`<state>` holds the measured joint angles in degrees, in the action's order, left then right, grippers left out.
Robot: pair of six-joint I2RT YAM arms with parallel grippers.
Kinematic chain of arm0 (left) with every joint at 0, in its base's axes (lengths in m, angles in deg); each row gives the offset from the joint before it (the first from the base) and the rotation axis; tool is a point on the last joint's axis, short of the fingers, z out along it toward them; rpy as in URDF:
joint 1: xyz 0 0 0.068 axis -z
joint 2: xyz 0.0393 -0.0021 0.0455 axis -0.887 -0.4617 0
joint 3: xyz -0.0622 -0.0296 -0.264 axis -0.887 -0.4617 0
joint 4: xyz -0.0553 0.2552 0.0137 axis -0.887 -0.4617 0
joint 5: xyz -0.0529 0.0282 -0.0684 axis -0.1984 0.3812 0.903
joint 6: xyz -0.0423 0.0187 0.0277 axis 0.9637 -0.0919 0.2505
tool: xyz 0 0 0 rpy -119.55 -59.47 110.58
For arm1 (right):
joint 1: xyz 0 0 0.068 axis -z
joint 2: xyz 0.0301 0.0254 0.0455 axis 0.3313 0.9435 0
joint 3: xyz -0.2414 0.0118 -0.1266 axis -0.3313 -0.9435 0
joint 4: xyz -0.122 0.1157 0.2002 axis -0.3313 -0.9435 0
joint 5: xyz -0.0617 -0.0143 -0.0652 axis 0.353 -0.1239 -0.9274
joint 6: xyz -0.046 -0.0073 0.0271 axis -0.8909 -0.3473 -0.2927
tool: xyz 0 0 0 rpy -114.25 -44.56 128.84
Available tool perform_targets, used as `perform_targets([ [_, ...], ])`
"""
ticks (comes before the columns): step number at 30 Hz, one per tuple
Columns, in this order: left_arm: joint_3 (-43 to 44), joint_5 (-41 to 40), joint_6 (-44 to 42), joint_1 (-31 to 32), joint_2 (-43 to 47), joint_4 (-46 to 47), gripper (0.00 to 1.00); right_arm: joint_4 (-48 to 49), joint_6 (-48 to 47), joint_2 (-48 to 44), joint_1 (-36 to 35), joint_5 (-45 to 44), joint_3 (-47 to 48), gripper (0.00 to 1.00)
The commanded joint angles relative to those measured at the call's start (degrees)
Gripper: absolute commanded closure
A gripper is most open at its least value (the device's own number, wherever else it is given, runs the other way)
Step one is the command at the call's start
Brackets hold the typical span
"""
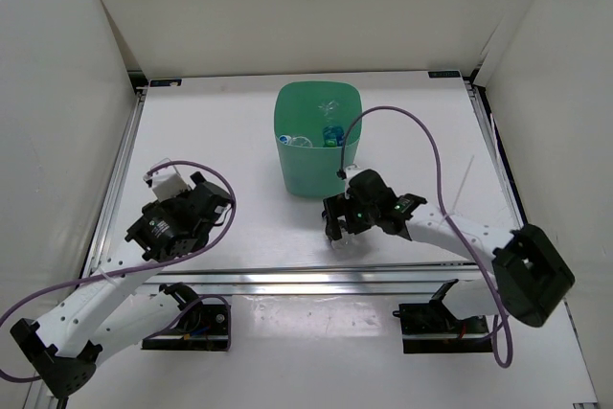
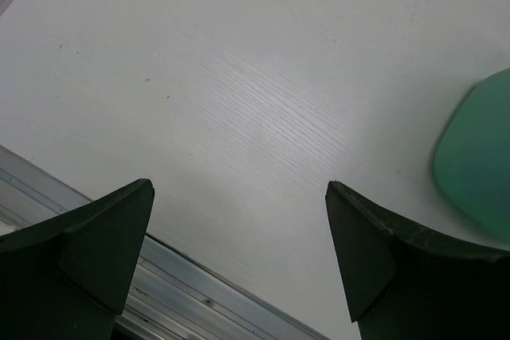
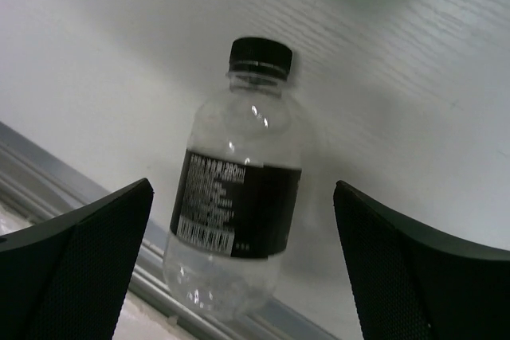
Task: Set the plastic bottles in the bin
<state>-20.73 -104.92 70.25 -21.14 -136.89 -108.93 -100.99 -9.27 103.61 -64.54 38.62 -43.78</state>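
Short dark-capped bottle (image 3: 235, 212) lies by the table's (image 1: 230, 122) near edge, long axis near-to-far, cap toward the bin (image 1: 316, 165). Right gripper (image 3: 243, 187) straddles it, jaws wide, not touching. Left gripper (image 2: 239, 189) is likewise spread over bare table.

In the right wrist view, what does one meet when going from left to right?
Black finger → short clear bottle with black cap and dark label → second black finger.
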Motion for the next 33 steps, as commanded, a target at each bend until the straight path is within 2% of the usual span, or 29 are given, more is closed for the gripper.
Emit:
perform_targets([
  [1, 1.4, -0.5, -0.5, 0.1, 0.4, -2.0, 0.00, 3.7, -1.8, 4.3, -0.5, -0.6, 2.8, 0.04],
  [4, 1.4, -1.0, -0.5, 0.1, 0.9, -2.6, 0.00, 2.4, -1.8, 4.9, -0.5, 0.3, 1.9, 0.14],
  [7, 1.4, -1.0, 1.1, 0.1, 1.5, -3.7, 0.00, 1.2, -1.2, 4.9, -0.5, 2.5, 0.8, 0.19],
  [14, -0.3, -2.2, 4.4, 0.1, 2.6, -5.4, 0.00, -10.9, 1.5, -4.7, -0.5, 1.8, 3.4, 0.45],
  [16, -0.9, -2.8, 6.3, 0.1, 3.1, -5.4, 0.00, -14.8, 1.5, -8.3, -0.5, 1.8, 8.8, 0.58],
  [17, -1.5, -2.8, 7.0, 0.1, 3.1, -5.4, 0.00, -18.4, 1.5, -10.3, -0.5, 1.8, 10.9, 0.72],
  [20, -2.1, -2.8, 8.0, 0.1, 3.1, -4.8, 0.00, -23.3, 2.0, -11.8, -1.0, -0.6, 21.2, 0.86],
  [25, -3.3, -3.3, 8.0, 0.1, 1.7, -2.2, 0.00, -27.8, -3.0, -8.8, -0.4, -5.5, 40.6, 0.88],
  [27, -3.3, -3.8, 7.0, 0.1, 1.0, -0.5, 0.00, -27.8, -5.4, -3.6, 0.1, -6.6, 50.2, 0.88],
  [31, -2.2, -4.3, 5.6, 0.1, -1.3, 0.7, 0.00, -27.8, -8.8, 6.7, 3.1, -6.6, 62.2, 0.86],
  [33, -1.5, -4.3, 4.3, 0.1, -2.0, 1.2, 0.00, -27.8, -10.5, 13.0, 3.8, -4.5, 66.2, 0.80],
])
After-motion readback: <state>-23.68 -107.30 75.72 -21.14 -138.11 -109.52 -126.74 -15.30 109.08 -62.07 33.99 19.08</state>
